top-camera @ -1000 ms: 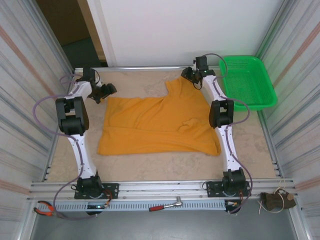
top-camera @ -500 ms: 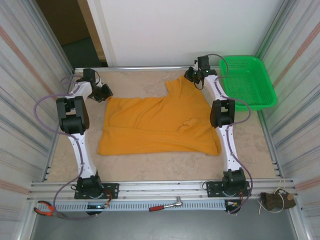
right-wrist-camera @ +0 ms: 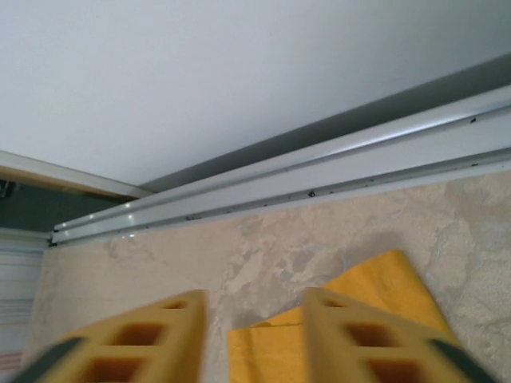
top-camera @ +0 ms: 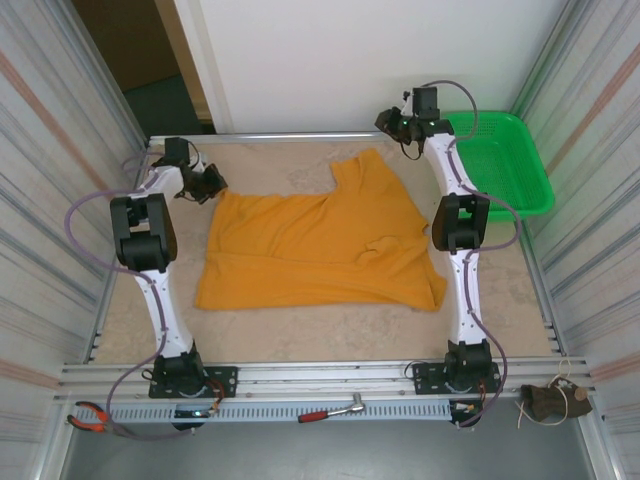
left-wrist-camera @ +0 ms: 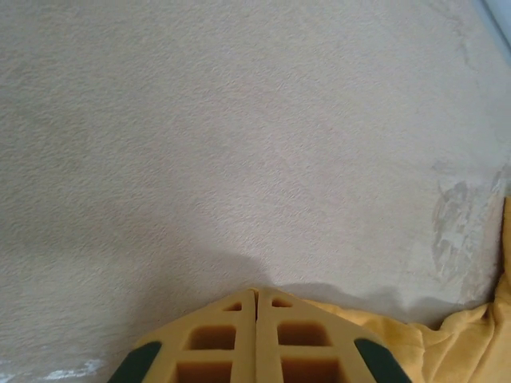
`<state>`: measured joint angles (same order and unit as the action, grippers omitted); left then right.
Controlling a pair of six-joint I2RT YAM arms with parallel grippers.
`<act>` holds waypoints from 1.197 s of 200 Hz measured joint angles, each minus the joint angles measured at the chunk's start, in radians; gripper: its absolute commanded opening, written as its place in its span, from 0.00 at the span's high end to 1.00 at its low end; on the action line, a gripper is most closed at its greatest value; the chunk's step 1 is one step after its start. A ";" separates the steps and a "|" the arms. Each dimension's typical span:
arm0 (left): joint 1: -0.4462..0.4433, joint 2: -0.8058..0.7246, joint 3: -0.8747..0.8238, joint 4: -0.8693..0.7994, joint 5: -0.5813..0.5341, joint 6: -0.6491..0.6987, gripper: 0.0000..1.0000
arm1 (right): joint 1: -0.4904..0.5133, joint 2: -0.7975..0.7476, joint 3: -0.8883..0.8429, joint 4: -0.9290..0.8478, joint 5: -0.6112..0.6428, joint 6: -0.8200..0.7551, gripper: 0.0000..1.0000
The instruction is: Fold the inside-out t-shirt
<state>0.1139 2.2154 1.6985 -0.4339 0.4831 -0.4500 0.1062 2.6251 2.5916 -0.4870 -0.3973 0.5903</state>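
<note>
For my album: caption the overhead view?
Left fingers shut, right fingers open, near the far corners of a spread orange t-shirt.

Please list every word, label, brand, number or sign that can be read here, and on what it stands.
None: no text can be read. The t-shirt shows plain orange cloth; the green basket and the table carry no print.

The t-shirt [top-camera: 320, 245] is plain mustard-orange, the basket [top-camera: 500, 165] bright green mesh, my fingers [left-wrist-camera: 215, 347] yellow, dark green at the outer sides
</note>
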 measured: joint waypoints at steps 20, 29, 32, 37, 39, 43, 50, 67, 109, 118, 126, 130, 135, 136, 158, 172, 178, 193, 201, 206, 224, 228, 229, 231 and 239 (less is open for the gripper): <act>0.000 -0.005 -0.021 0.019 0.009 -0.005 1.00 | 0.005 0.008 0.000 -0.013 0.040 -0.027 0.31; 0.000 -0.007 -0.028 0.020 0.014 -0.009 1.00 | 0.008 0.016 0.000 -0.020 0.061 -0.047 0.30; 0.000 -0.007 -0.031 0.021 0.015 -0.011 1.00 | 0.009 0.020 0.000 -0.022 0.066 -0.051 0.30; 0.000 -0.007 -0.033 0.021 0.016 -0.011 1.00 | 0.011 0.026 0.000 -0.024 0.078 -0.061 0.29; 0.000 -0.007 -0.035 0.021 0.016 -0.011 1.00 | 0.012 0.029 0.000 -0.027 0.084 -0.064 0.28; 0.000 -0.007 -0.037 0.023 0.019 -0.012 1.00 | 0.015 0.037 0.004 -0.034 0.093 -0.076 0.28; 0.000 -0.007 -0.040 0.024 0.021 -0.015 1.00 | 0.020 0.052 0.015 -0.044 0.109 -0.089 0.27; 0.000 -0.007 -0.045 0.031 0.026 -0.022 1.00 | 0.037 0.094 0.048 -0.064 0.150 -0.130 0.24; 0.000 -0.018 -0.055 0.050 0.041 -0.028 1.00 | 0.080 0.145 0.060 -0.093 0.226 -0.199 0.18; 0.000 -0.022 -0.058 0.052 0.044 -0.030 1.00 | 0.086 0.150 0.062 -0.094 0.230 -0.208 0.18; 0.000 -0.026 -0.059 0.055 0.047 -0.031 1.00 | 0.092 0.155 0.064 -0.094 0.238 -0.211 0.18; 0.000 -0.028 -0.060 0.058 0.048 -0.032 1.00 | 0.094 0.158 0.064 -0.095 0.238 -0.213 0.18; 0.000 -0.030 -0.061 0.062 0.049 -0.034 1.00 | 0.097 0.161 0.065 -0.095 0.241 -0.216 0.18; 0.000 -0.031 -0.061 0.064 0.049 -0.034 1.00 | 0.097 0.162 0.066 -0.095 0.241 -0.217 0.18; 0.000 -0.040 -0.066 0.077 0.053 -0.040 1.00 | 0.103 0.187 0.097 -0.101 0.245 -0.229 0.21; 0.000 -0.043 -0.072 0.081 0.057 -0.045 1.00 | 0.104 0.190 0.100 -0.106 0.244 -0.233 0.24; 0.000 -0.043 -0.072 0.082 0.059 -0.045 1.00 | 0.104 0.190 0.100 -0.109 0.244 -0.234 0.25; 0.000 -0.043 -0.074 0.085 0.061 -0.047 1.00 | 0.103 0.190 0.104 -0.114 0.244 -0.236 0.32; 0.000 -0.043 -0.076 0.090 0.065 -0.048 1.00 | 0.103 0.190 0.108 -0.117 0.243 -0.239 0.38; 0.000 -0.043 -0.076 0.092 0.067 -0.049 1.00 | 0.103 0.190 0.109 -0.119 0.242 -0.235 0.42; 0.000 -0.044 -0.078 0.096 0.073 -0.052 1.00 | 0.103 0.190 0.111 -0.122 0.237 -0.237 0.57; 0.000 -0.044 -0.079 0.097 0.075 -0.053 1.00 | 0.103 0.190 0.111 -0.124 0.235 -0.242 0.60; 0.000 -0.044 -0.079 0.098 0.075 -0.053 1.00 | 0.103 0.190 0.111 -0.124 0.235 -0.242 0.61; 0.000 -0.044 -0.080 0.099 0.075 -0.053 1.00 | 0.103 0.190 0.111 -0.125 0.234 -0.233 0.62; 0.000 -0.045 -0.084 0.101 0.075 -0.053 1.00 | 0.103 0.190 0.111 -0.129 0.229 -0.235 0.66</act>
<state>0.1139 2.1700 1.6142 -0.3325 0.5583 -0.5030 0.2092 2.8151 2.7026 -0.6159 -0.1684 0.3557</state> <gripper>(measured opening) 0.058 0.401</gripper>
